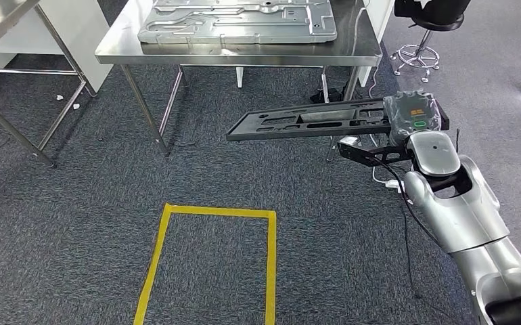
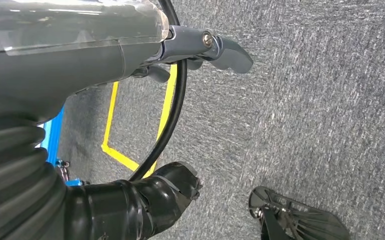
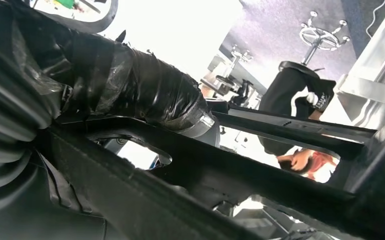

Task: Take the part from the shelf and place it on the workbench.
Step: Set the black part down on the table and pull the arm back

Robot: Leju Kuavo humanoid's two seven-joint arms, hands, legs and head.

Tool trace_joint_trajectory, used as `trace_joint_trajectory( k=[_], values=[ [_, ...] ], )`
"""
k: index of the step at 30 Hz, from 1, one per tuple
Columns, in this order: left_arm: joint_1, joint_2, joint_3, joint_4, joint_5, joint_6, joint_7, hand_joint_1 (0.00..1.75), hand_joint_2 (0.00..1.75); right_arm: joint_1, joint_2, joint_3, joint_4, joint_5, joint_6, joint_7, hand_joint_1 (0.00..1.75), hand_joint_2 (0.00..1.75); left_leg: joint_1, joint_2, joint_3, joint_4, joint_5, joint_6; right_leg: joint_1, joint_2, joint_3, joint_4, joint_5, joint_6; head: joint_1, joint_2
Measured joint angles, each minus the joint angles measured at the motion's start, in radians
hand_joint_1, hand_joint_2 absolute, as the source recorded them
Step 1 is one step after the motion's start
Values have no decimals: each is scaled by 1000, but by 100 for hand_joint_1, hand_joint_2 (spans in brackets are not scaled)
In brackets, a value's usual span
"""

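We are carrying the long black perforated part [image 1: 312, 120] by one end in our right hand [image 1: 413, 115], its free end cantilevering over the floor in front of the steel workbench [image 1: 244, 53]; we are judging it could sag, twist loose or clip the edge. Right fingers are wrapping it; left hand [image 2: 215, 50] is hanging open, holding nothing
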Motion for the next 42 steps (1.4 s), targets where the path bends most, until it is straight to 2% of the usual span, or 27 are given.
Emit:
trace_joint_trajectory(
  k=[3, 10, 13, 15, 17, 19, 20, 21, 22, 23, 24, 25, 26, 27, 28, 30, 31, 34, 36, 40, 42],
  values=[
    [0, 0, 1, 0, 0, -2, -1, 0, 175, -11, -1, 1, 5, -15, 0, -5, 175, 175, 0, 0, -1, 3, -1, -1, 0, 0, 1, -1, 1, 1, 0, 0],
    [0, 0, 3, 0, -1, -2, -7, 0, 175, -13, 0, 21, 9, 13, -20, 3, 175, 175, -2, -1, -12, 20, -8, 10, -7, 0, 1, -4, 5, 9, 0, 0],
    [0, 1, 4, 0, -1, -1, -10, 0, 175, -14, 1, 26, 9, 14, -21, 4, 175, 175, -3, -2, -16, 19, -6, 21, -7, -3, 5, -11, 10, 20, 0, 0],
    [-1, 0, 5, 0, -1, -1, -10, 0, 175, -15, 0, 30, 10, 14, -23, 4, 175, 175, 2, -1, -4, -2, 7, 32, -6, -5, 7, -7, 2, 28, 1, 0],
    [-3, 0, 5, 0, -2, 0, -10, 0, 175, -16, -2, 35, 11, 13, -25, 4, 175, 175, 7, 0, 7, -20, 18, 41, -7, -5, -23, 65, -44, 32, 2, 0],
    [-2, -1, 5, 0, -2, 0, -10, 0, 175, -11, -3, 40, 15, 12, -26, 5, 175, 175, 7, -1, 7, -21, 19, 44, -7, -4, -81, 188, -99, 39, 2, 0],
    [-1, -1, 6, 0, -2, 0, -10, 0, 175, -7, -3, 42, 17, 12, -27, 5, 175, 175, 7, -3, 7, -20, 18, 43, -9, -5, -102, 229, -108, 42, 2, 0],
    [-1, -1, 6, 0, -2, 0, -10, 0, 175, -3, -3, 44, 19, 11, -27, 5, 175, 175, 8, -4, 7, -18, 17, 41, -11, -5, -106, 234, -97, 45, 2, 0],
    [0, -1, 6, 0, -2, 0, -10, 0, 175, 0, -4, 46, 21, 11, -27, 5, 175, 175, 10, -6, 7, -14, 13, 37, -14, -6, -90, 198, -69, 48, 2, 0],
    [0, -1, 7, 0, -2, 0, -10, 0, 175, 0, -4, 48, 22, 11, -27, 5, 175, 175, 13, -7, 7, -7, 8, 31, -17, -7, -59, 132, -35, 50, 2, 0],
    [0, -1, 7, 0, -2, 0, -10, 0, 175, 0, -4, 50, 23, 11, -27, 5, 175, 175, 12, -8, 5, 0, 2, 24, -18, -9, -28, 71, -12, 50, 2, 0],
    [-1, -1, 7, 0, -2, 0, -10, 0, 175, -1, -5, 51, 24, 9, -28, 5, 175, 175, 11, -9, 2, 7, -4, 16, -16, -8, -6, 25, 1, 45, 2, 0],
    [-1, 0, 7, 0, -2, 0, -10, 0, 175, 0, -6, 52, 24, 7, -29, 5, 175, 175, 9, -10, -1, 12, -8, 9, -15, -7, 4, 1, 3, 38, 1, 0],
    [-1, 0, 7, 0, -3, 1, -10, 0, 175, 1, -6, 53, 24, 4, -30, 4, 175, 175, 6, -11, -3, 14, -10, 10, -13, -5, 5, -1, -1, 30, 0, 0],
    [-1, -1, 7, 0, -3, 1, -10, 0, 175, 1, -7, 54, 24, 2, -30, 4, 175, 175, 6, -11, -3, 14, -11, 17, -13, -2, 3, -3, 0, 24, -1, 0],
    [-1, -1, 7, 0, -3, 1, -9, 0, 175, 3, -8, 56, 24, -2, -30, 4, 175, 175, 6, -10, -1, 10, -10, 35, -13, 0, 3, -4, 1, 18, -2, 0],
    [-1, -1, 7, 0, -3, 2, -9, 0, 175, 3, -8, 56, 24, -3, -30, 4, 175, 175, 6, -10, 1, 8, -9, 39, -13, 2, 2, -4, 0, 16, -2, 0],
    [-2, 0, 7, 0, -3, 2, -9, 0, 175, 3, -11, 57, 24, -6, -28, 3, 175, 175, 6, -9, 5, 1, -6, 38, -10, 2, 2, -3, -2, 9, -2, 0],
    [-2, 0, 7, 0, -3, 2, -9, 0, 175, -4, -12, 60, 24, -8, -17, -1, 175, 175, 7, -9, 5, -2, -4, 33, -8, 2, 2, -2, -2, 6, -2, 0],
    [-2, 0, 7, 0, -5, 1, -6, 0, 175, -48, -15, 74, 30, -21, 30, -22, 175, 175, 10, -9, 3, -4, -2, 3, -6, 1, -1, 0, -2, 5, -2, 0],
    [-1, 0, 8, 0, -5, 0, -4, 0, 175, -86, -15, 84, 35, -36, 61, -33, 175, 175, 9, -9, 3, -4, -2, -6, -6, 1, -1, 1, -2, 5, -2, 0]
  ],
)
